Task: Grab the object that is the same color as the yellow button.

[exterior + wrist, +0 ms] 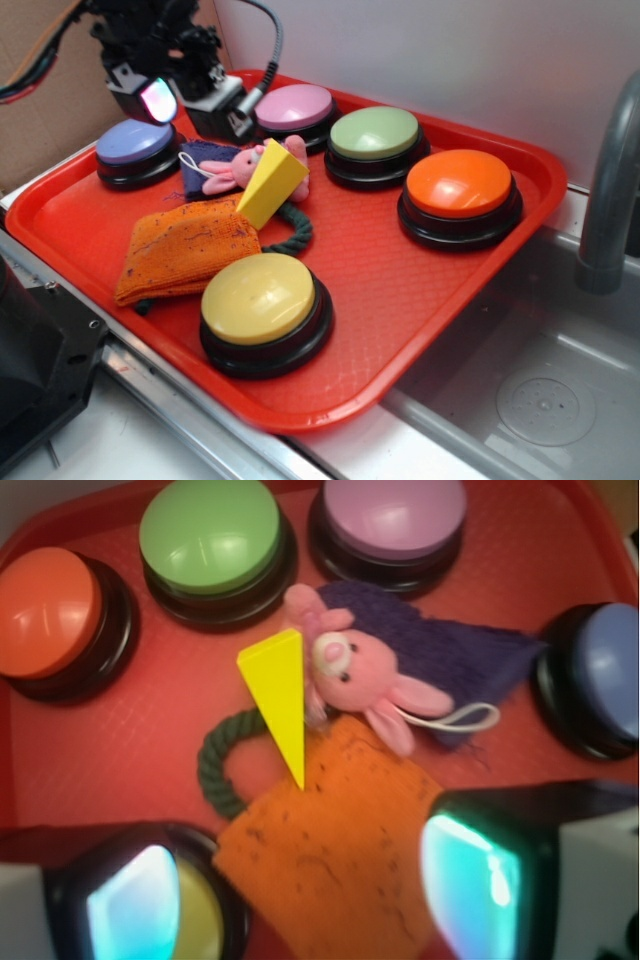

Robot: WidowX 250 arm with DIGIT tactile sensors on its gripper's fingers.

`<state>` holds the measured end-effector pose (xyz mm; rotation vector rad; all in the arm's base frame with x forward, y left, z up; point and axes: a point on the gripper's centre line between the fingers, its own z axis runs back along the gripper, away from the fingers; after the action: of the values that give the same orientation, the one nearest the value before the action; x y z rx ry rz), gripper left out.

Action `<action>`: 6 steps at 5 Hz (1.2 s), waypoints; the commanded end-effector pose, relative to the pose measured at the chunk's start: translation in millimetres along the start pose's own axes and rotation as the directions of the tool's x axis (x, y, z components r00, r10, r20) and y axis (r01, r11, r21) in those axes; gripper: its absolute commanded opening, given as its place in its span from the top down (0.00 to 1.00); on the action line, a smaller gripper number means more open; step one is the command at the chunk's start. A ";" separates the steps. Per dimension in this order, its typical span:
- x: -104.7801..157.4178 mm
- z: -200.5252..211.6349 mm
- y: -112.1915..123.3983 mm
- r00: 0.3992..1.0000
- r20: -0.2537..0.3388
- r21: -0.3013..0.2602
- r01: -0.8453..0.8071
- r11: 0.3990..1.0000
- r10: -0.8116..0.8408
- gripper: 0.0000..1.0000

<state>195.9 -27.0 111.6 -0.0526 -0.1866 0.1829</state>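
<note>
The object, a small yellow wedge, leans on a pink plush bunny in the middle of the red tray. The yellow button stands at the tray's front edge; in the wrist view only a sliver of the yellow button shows behind my left finger. My gripper hangs open above the tray's back left corner, clear of the wedge. Nothing is held between its fingers; the orange cloth lies far below them.
The orange cloth, a dark green rope loop and a purple cloth crowd around the wedge. Orange, green, pink and blue buttons ring the tray. A sink basin and faucet lie to the right.
</note>
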 end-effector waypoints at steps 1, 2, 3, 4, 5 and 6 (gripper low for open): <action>18.9 -43.2 -10.6 1.000 0.005 -0.057 0.021 0.998 -0.020 0.00; 21.4 -55.9 -11.9 1.000 -0.006 -0.028 0.015 1.000 -0.015 0.00; 22.1 -63.3 -14.7 1.000 -0.008 -0.035 0.000 0.999 0.000 0.69; 20.9 -68.2 -17.5 1.000 -0.020 -0.025 -0.002 1.000 0.001 1.00; 21.2 -73.5 -20.2 1.000 -0.020 -0.004 0.000 1.000 0.000 1.00; 21.4 -74.8 -20.9 1.000 -0.020 0.010 -0.015 1.000 0.015 1.00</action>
<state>226.0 -44.0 37.8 -0.0356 -0.1369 0.1985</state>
